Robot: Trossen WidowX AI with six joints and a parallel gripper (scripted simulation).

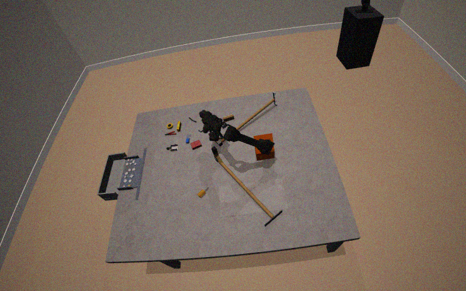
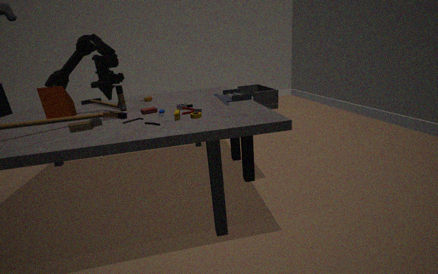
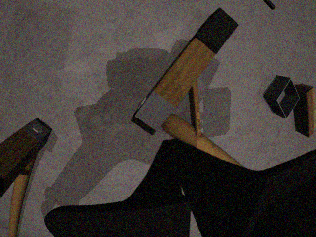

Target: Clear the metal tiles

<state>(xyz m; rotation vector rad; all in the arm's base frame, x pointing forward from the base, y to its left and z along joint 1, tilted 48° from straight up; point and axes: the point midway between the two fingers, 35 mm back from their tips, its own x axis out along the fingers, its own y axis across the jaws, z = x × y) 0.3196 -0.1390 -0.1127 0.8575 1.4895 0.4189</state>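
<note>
Black hand fully closed, nothing held, well apart from the steel bench plate, metal tiles on the plate, catch box at its far end, long scraper on the desk, well apart from the plate.

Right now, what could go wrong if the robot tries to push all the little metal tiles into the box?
The closed gripper holds nothing and hangs near two long wooden-handled tools, so it might grab the wrong one. The tiles sit at the table's edge beside the catch box, so a crooked push could perhaps spill some. The red block lies nearby and might get bumped.
</note>
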